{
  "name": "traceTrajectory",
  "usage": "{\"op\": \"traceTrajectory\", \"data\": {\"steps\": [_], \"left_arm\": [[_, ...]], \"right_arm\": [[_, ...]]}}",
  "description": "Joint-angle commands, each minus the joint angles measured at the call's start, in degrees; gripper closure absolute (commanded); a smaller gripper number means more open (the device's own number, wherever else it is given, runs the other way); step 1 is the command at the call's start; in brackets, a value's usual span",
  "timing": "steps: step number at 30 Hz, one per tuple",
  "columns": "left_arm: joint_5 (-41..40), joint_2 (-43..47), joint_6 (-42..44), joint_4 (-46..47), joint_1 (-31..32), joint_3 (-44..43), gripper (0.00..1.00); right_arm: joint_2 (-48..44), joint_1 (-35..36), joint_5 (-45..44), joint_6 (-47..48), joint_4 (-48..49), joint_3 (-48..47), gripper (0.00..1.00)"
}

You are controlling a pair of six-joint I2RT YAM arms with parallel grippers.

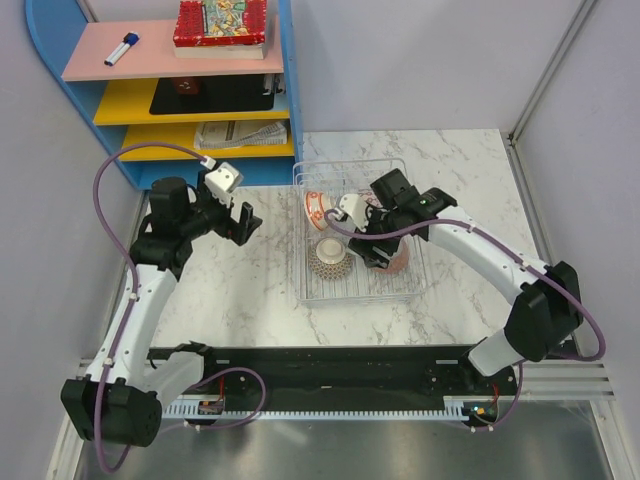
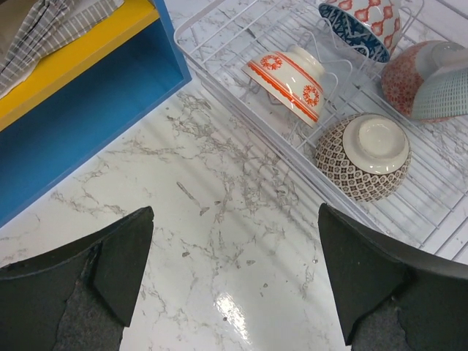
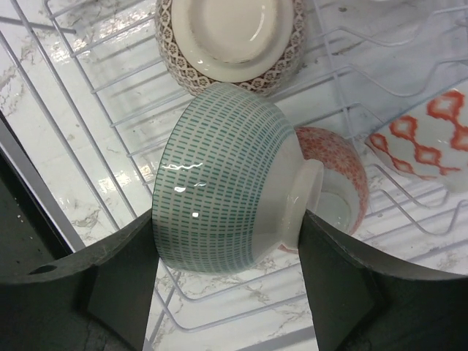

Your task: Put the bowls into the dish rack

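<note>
**Green bowl [image 3: 219, 175] the last one left to set in the dish rack [image 1: 360, 285]**

Black fingers [image 3: 124, 285] of the right gripper [image 3: 228, 219] are clamped on the green bowl. One pad presses its patterned wall and the other sits against its foot, so the bowl hangs on its side. I cannot tell whether it rests on the wires, leans on its neighbour or is held clear of both.

Just behind it is the floral bowl [image 3: 333, 179], also tipped on its side. The lattice bowl [image 3: 230, 40] sits upside down on the wires close by. Further along, the orange-banded bowl [image 2: 289, 77] leans between the prongs, and the blue-and-red bowl [image 2: 362, 25] stands at the far end. All four are inside the rack and none is in a gripper.

The left gripper [image 2: 234, 212] is spread wide and holds nothing. It hangs over bare marble table [image 2: 219, 292] beside the rack, near the blue shelf [image 2: 95, 110].

By my reading the task is nearly done. Four bowls are racked, the fifth is still held in the gripper, and no bowl shows on the table. What seems to remain is to settle the green bowl so it won't roll or knock the floral one, then open the fingers and lift clear.
</note>
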State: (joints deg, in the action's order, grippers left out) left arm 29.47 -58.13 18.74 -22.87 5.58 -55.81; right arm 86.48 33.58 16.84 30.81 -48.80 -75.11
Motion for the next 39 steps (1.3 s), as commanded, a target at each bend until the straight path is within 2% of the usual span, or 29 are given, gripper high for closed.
{"op": "traceTrajectory", "data": {"steps": [1, 8, 14, 23, 31, 33, 37, 39], "left_arm": [[-0.03, 0.39, -1.69, -0.42, -1.19, 0.7, 0.0], [0.58, 1.17, -1.34, -0.94, -2.07, 2.02, 0.0], [0.58, 2.4, -0.73, -1.03, -3.47, 4.22, 0.0], [2.25, 3.28, -0.81, -1.12, -4.88, 4.75, 0.0], [2.43, 3.11, -0.64, -0.95, -4.97, 4.66, 0.0], [2.52, 3.11, -0.64, -1.03, -5.06, 4.57, 0.0], [2.52, 3.37, -0.64, -1.03, -5.06, 4.31, 0.0], [2.34, 3.46, -0.55, -1.03, -5.06, 4.39, 0.0]], "right_arm": [[1.59, 2.8, -2.6, 5.66, -1.65, -2.85, 1.0], [5.98, 7.8, -7.42, 7.16, -0.69, -2.5, 1.0], [8.18, 11.84, -12.26, 7.16, 4.31, -0.39, 1.0], [8.36, 18.26, -24.21, 8.56, 13.46, 6.46, 1.0], [9.24, 20.64, -26.86, 8.22, 13.38, 9.72, 1.0], [8.8, 20.56, -25.99, 7.69, 13.11, 9.9, 0.97], [8.45, 20.56, -23.88, 6.99, 12.06, 9.98, 0.79], [8.71, 20.56, -22.74, 6.72, 11.79, 10.07, 0.77]]}}
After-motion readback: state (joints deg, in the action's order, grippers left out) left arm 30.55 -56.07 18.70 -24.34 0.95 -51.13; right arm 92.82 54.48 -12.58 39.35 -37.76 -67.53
